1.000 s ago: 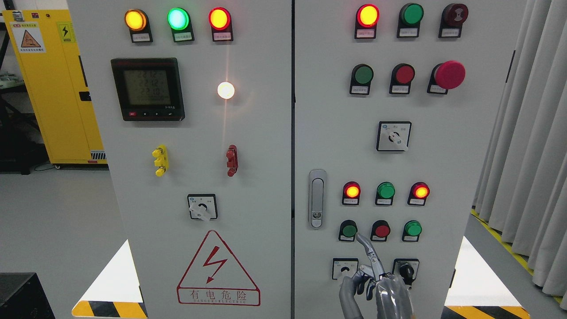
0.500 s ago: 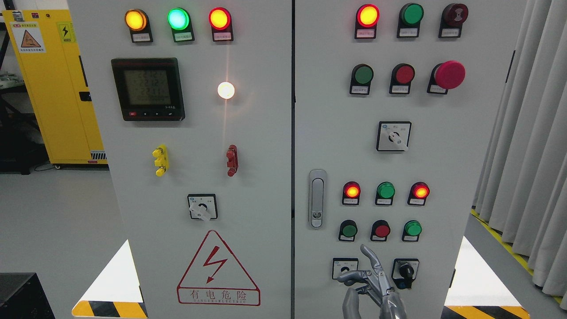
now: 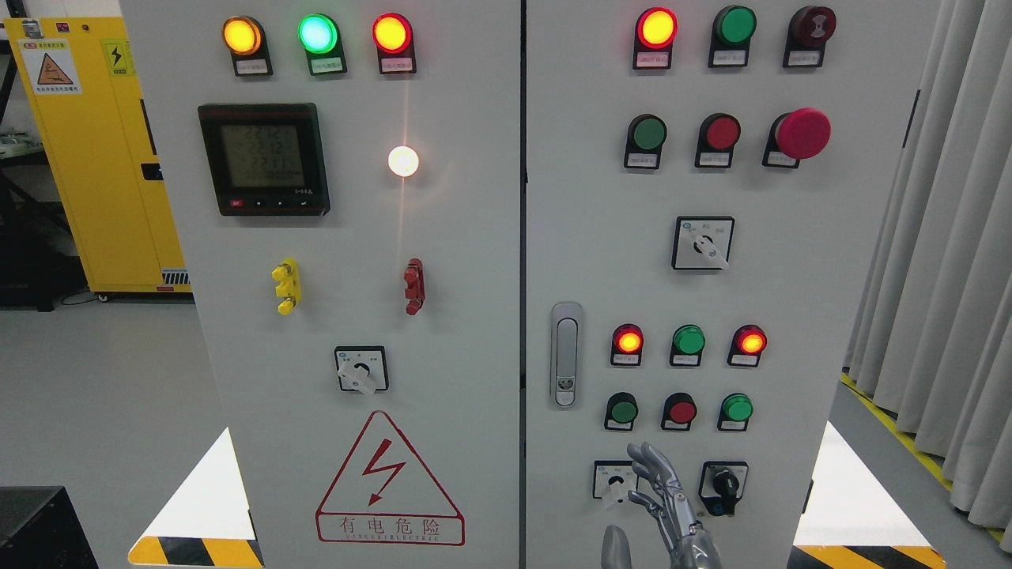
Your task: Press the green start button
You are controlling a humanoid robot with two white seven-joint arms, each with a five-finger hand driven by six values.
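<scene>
While eyeballing the right hand [image 3: 660, 494] low on the cabinet, seeing fingers fanned out loose and gripping nothing, parked around 5 o'clock of the nearest green button [image 3: 623, 412] and clear of it. Risky bits: could clip the red button [image 3: 681, 411] at 3 o'clock of that green one with splayed fingers, nudge the selector switch [image 3: 615, 480] right beside the hand, or pick the other green button [image 3: 737, 407] by mistake.

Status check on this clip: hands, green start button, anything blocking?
Right hand open, below button row, off panel. Left not in view. Green button unlit, uncovered. Nothing blocking.
</scene>
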